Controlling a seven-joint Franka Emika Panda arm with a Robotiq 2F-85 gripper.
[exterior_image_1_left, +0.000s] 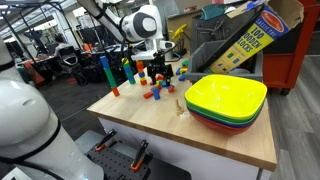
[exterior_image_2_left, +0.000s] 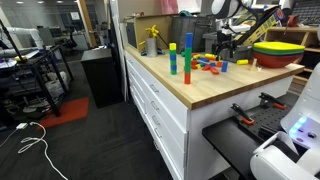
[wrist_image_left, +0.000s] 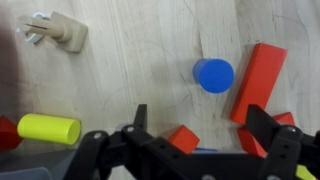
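Observation:
My gripper (wrist_image_left: 200, 125) hangs open just above the wooden table (wrist_image_left: 130, 80), its two black fingers spread wide. A small red block (wrist_image_left: 183, 138) lies between them, closer to the left finger and touching neither. Ahead of the jaws rests a blue cylinder (wrist_image_left: 213, 75), with a long red block (wrist_image_left: 258, 82) beside it. More red pieces lie by the right finger (wrist_image_left: 262, 125). A yellow cylinder (wrist_image_left: 48, 129) lies off to the left. In both exterior views the gripper (exterior_image_1_left: 153, 68) (exterior_image_2_left: 223, 54) hovers low over the scattered coloured blocks (exterior_image_1_left: 155, 88).
A stack of bowls, the top one yellow (exterior_image_1_left: 225, 100) (exterior_image_2_left: 278, 50), stands on the table near the blocks. Tall block towers, blue and green (exterior_image_1_left: 103, 70) (exterior_image_2_left: 187, 58), rise beside the pile. A beige wooden piece (wrist_image_left: 55, 30) lies apart. A cardboard blocks box (exterior_image_1_left: 250, 35) leans behind.

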